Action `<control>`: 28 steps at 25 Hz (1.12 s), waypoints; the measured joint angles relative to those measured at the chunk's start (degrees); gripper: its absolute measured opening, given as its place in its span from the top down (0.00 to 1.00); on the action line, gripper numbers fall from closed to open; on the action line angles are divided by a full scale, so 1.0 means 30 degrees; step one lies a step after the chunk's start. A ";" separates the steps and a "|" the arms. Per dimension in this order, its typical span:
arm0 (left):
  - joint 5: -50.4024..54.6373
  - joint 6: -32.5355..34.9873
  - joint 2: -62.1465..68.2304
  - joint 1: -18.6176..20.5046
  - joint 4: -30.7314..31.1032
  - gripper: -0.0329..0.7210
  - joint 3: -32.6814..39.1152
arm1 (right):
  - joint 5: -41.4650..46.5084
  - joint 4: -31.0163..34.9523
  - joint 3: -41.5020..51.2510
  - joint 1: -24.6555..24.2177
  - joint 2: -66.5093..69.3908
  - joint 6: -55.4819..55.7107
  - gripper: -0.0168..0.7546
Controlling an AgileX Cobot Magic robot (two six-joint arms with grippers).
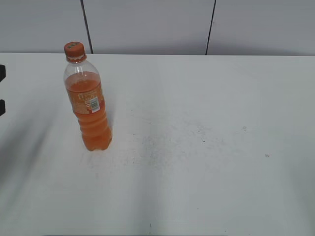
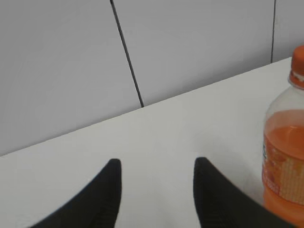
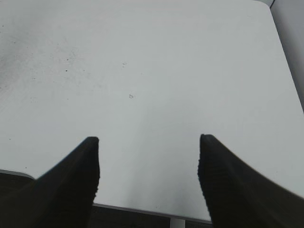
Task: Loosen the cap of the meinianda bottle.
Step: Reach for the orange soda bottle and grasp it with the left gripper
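The meinianda bottle (image 1: 88, 105) stands upright on the left part of the white table (image 1: 197, 147), with orange soda, an orange label and a white barcode patch. Its orange cap (image 1: 74, 49) with a dark mark sits on the neck. In the left wrist view the bottle (image 2: 285, 156) is at the right edge, with the cap (image 2: 298, 59) cut by the frame. My left gripper (image 2: 156, 164) is open and empty, left of the bottle and apart from it. My right gripper (image 3: 148, 140) is open and empty over bare table near the front edge. Of the grippers, only the left one's fingertips show in the exterior view.
A grey panelled wall (image 1: 147, 24) with dark seams stands behind the table. Dark parts of the left arm (image 1: 2, 88) show at the exterior view's left edge. The table's near edge (image 3: 142, 209) and right edge (image 3: 289, 71) show in the right wrist view.
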 joint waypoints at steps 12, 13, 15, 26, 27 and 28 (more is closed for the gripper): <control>-0.0742 -0.1395 0.0699 0.0246 0.2351 0.10 0.0000 | 0.0000 0.0000 0.0000 0.0000 0.0000 0.0000 0.34; -0.0989 -0.1703 0.1101 0.0286 0.2941 0.10 0.0000 | 0.0000 0.0000 0.0000 0.0000 0.0000 0.0000 0.34; -0.2007 -0.2408 0.2367 0.0318 0.4493 0.10 0.0000 | 0.0000 0.0000 0.0000 0.0000 0.0000 0.0000 0.34; -0.9810 -0.6459 0.8254 0.4791 1.5086 0.15 -0.0036 | 0.0000 0.0000 0.0000 0.0000 0.0000 0.0000 0.34; -1.0221 -0.6900 0.8538 0.5359 1.6377 0.16 -0.0220 | 0.0000 0.0000 0.0000 0.0000 0.0000 0.0000 0.34; -1.0577 -0.7389 0.8903 0.5803 1.7433 0.17 -0.0464 | 0.0000 0.0000 0.0000 0.0000 0.0000 0.0000 0.34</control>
